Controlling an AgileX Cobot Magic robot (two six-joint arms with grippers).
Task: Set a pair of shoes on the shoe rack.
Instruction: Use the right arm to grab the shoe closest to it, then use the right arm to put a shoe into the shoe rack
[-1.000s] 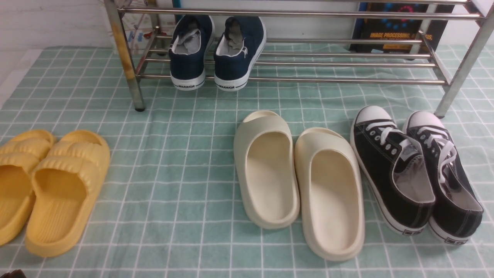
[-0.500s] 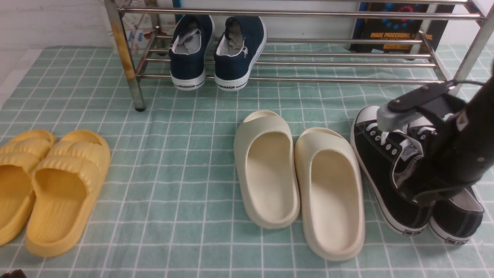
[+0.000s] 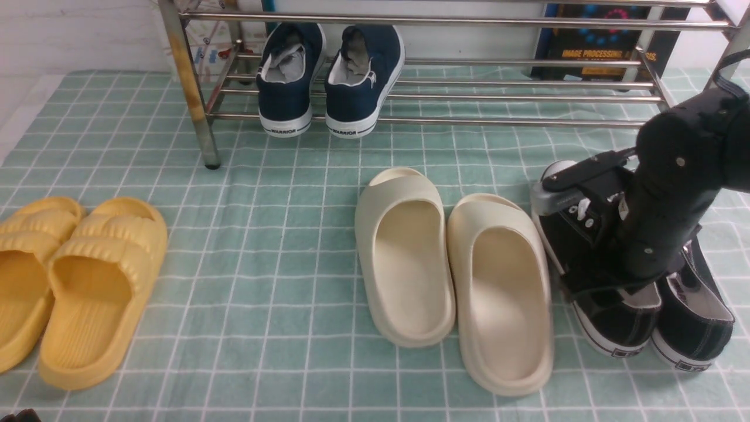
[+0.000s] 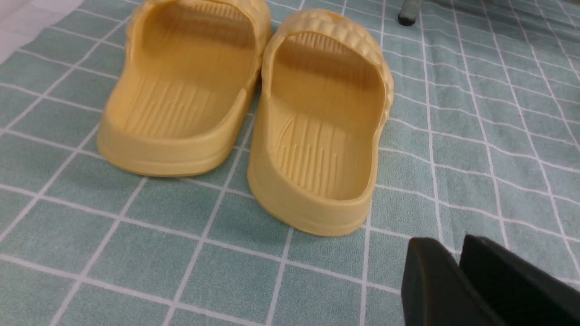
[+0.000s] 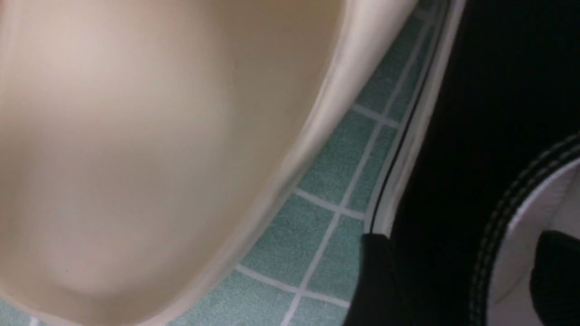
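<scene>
1. Has right gripper (image 5: 466,276) spread open, astride the side wall of one of the black sneakers (image 3: 697,331).
2. Shows both on the surface (image 3: 263,351), right of frame, below the shoe rack (image 3: 527,121).
3. Cannot tell whether left gripper (image 4: 453,253) is clenched.

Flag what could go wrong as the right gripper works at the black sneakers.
The open right gripper has one finger by the outer sole and one over the lining of the left black canvas sneaker; closing off-centre might twist it. The neighbouring black sneaker lies close alongside and could get dragged. The cream slide might be bumped.
</scene>
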